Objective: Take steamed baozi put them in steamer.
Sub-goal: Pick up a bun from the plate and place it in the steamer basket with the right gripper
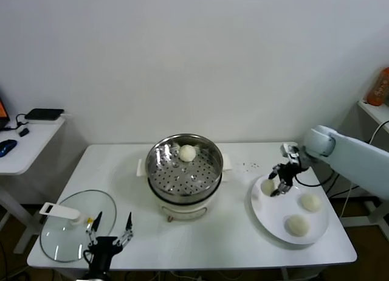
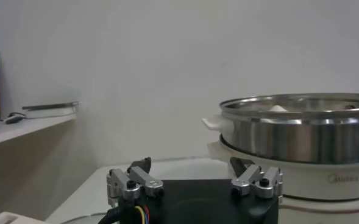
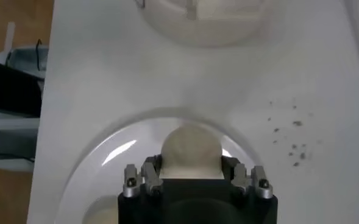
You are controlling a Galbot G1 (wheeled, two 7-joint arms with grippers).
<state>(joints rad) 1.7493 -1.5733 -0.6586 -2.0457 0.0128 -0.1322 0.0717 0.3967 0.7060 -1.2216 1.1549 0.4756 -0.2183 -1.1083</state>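
Baozi (image 1: 187,152) sits in steamer (image 1: 185,174); two on plate (image 1: 265,219), one in right gripper.

Steamer (image 2: 301,131): cut by the left wrist view's edge, its interior hidden behind the steel rim, only a sliver of one baozi (image 2: 278,108) showing above it. Plate (image 3: 106,159): cut off in the right wrist view, with the right gripper (image 3: 191,173) body covering the near half of the baozi (image 3: 190,146) between its fingers. Glass lid (image 1: 61,232): partly behind the left gripper (image 1: 112,223); orange object (image 1: 378,86) cropped, identity unclear.
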